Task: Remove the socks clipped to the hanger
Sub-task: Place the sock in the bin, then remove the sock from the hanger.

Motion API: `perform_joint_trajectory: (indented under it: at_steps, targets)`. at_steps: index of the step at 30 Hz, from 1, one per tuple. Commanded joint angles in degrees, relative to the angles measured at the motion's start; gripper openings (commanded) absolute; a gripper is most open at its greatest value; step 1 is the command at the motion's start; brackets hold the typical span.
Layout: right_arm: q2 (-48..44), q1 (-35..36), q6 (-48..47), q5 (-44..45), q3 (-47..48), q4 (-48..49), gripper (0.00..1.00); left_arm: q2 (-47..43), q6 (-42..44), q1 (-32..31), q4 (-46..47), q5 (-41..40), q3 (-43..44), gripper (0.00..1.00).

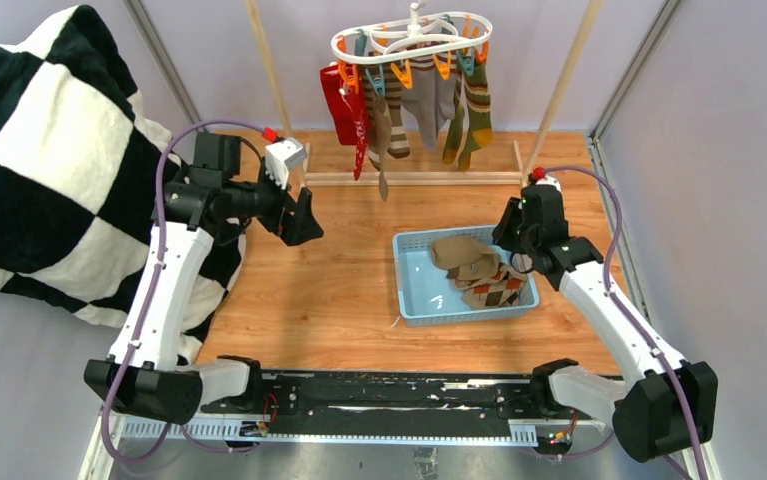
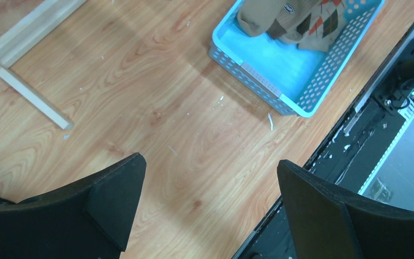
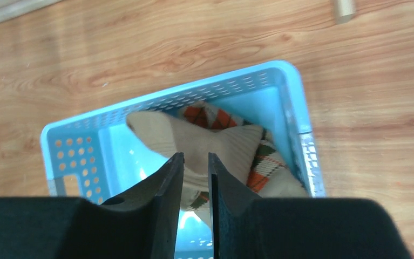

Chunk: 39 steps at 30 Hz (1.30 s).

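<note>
The white oval hanger (image 1: 411,38) hangs at the back centre with orange and teal clips. A red sock (image 1: 347,108), a taupe striped sock (image 1: 391,122), a grey sock (image 1: 427,105) and an olive green sock (image 1: 471,112) hang from it. A tan sock (image 1: 459,254) and an argyle sock (image 1: 495,290) lie in the blue basket (image 1: 402,290). My left gripper (image 1: 299,215) is open and empty, left of and below the hanger, over bare wood (image 2: 209,161). My right gripper (image 1: 507,235) hovers over the basket's right side, jaws nearly together and empty (image 3: 195,156), above the tan sock (image 3: 221,143).
A black-and-white checkered blanket (image 1: 49,150) fills the left side. The wooden rack's base bar (image 1: 409,178) and slanted posts stand at the back; its foot shows in the left wrist view (image 2: 26,91). The basket (image 2: 248,69) sits right of centre. A black rail (image 1: 389,395) runs along the near edge.
</note>
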Motion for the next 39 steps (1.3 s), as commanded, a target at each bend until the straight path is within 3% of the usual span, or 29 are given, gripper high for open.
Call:
perform_joint_trajectory:
  at_steps: [1,6,12,16,21,23,26,29,31,34,39]
  targets:
    - [1.46,-0.07,1.66,-11.72,-3.17,3.39,0.25,0.46,-1.56,2.24,0.03,4.77,2.07,1.0]
    - [10.78,-1.23,5.99,-17.53,-5.98,8.74,0.1,0.63,-2.25,2.37,0.16,5.0,1.99,1.0]
    - [18.57,-1.41,3.34,-7.33,-5.95,12.55,0.01,-1.45,-2.61,3.74,1.42,5.78,0.25,1.0]
    - [17.26,-1.39,2.64,0.94,-8.6,13.65,0.0,-2.07,-2.21,4.79,1.44,6.45,-1.02,1.0]
    - [9.53,0.42,1.5,3.84,-9.01,11.07,0.0,-1.69,-2.47,5.55,1.44,8.1,-1.26,1.0]
    - [5.59,2.47,0.33,3.35,-6.51,10.29,0.07,-1.5,-3.32,5.86,1.75,9.07,-0.88,1.0]
    - [2.18,6.7,-1.66,2.02,-2.21,12.66,0.3,-1.13,-4.33,6.25,1.79,10.33,-0.21,1.0]
    - [4.03,12.47,-6.09,2.39,4.34,14.49,0.54,-1.07,-4.9,6.53,1.79,10.48,-0.17,1.0]
    - [7.79,16.82,-9.99,3.05,9.29,15.54,0.63,-1.32,-5.04,6.66,1.79,10.48,-0.35,1.0]
    - [14.82,20.69,-14.35,0.88,16.42,18.55,0.71,-1.46,-5.63,6.81,1.79,10.5,-0.21,1.0]
    - [27.49,21.38,-17.94,-7.3,25.05,30.77,0.74,-1.07,-7.19,7.08,1.81,10.67,0.75,1.0]
